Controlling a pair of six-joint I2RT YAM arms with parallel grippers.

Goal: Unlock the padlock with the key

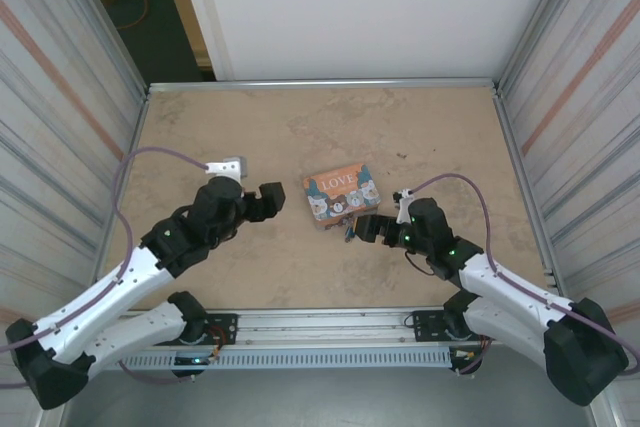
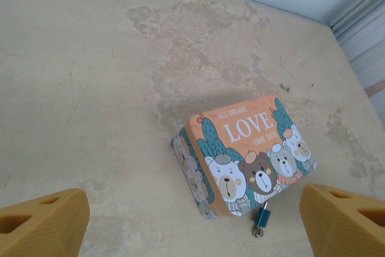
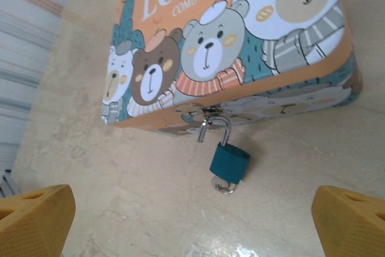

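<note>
Mottled tan tabletop (image 1: pixel 250 137) bears a rectangular printed tin (image 3: pixel 240 40). At its 6 o'clock edge hangs the boxy teal padlock (image 3: pixel 230 162), its steel shackle through the hasp. Left gripper (image 2: pixel 192 218) and right gripper (image 3: pixel 192 221) are spread wide.

Orange-and-teal LOVE tin (image 1: pixel 340 194) lies flat on tan table (image 1: pixel 250 137)

The tin (image 1: pixel 340 195) is sitting mid-desk (image 1: pixel 260 137). The left tool (image 1: pixel 270 201) is facing it from nine o'clock, the right tool (image 1: pixel 360 228) from five o'clock, beside the padlock (image 1: pixel 349 235).
</note>
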